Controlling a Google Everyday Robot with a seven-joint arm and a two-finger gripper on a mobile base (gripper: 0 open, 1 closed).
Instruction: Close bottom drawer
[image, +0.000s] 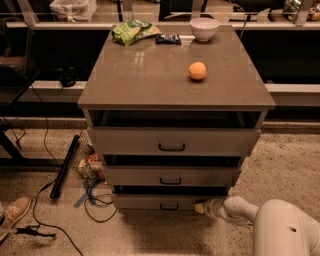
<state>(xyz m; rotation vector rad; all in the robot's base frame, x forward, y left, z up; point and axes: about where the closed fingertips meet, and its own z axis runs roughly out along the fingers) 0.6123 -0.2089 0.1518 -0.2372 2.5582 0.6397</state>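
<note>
A grey cabinet (175, 85) holds three stacked drawers. The bottom drawer (157, 202) has the slimmest front and a small black loop handle (169, 206). It stands slightly pulled out, with a dark gap above its front. My gripper (201, 207) is low at the right end of that drawer front, touching or almost touching it. My white arm (270, 225) reaches in from the lower right. The medium drawer (170, 176) and the tallest drawer (172, 141) above it also stand a little out.
An orange (197, 70), a white bowl (204, 28), a green snack bag (134, 31) and a dark wrapper (168, 38) lie on the cabinet top. Cables (95, 197), a black bar (64, 166) and small clutter lie on the floor at left. A shoe (12, 212) is at far left.
</note>
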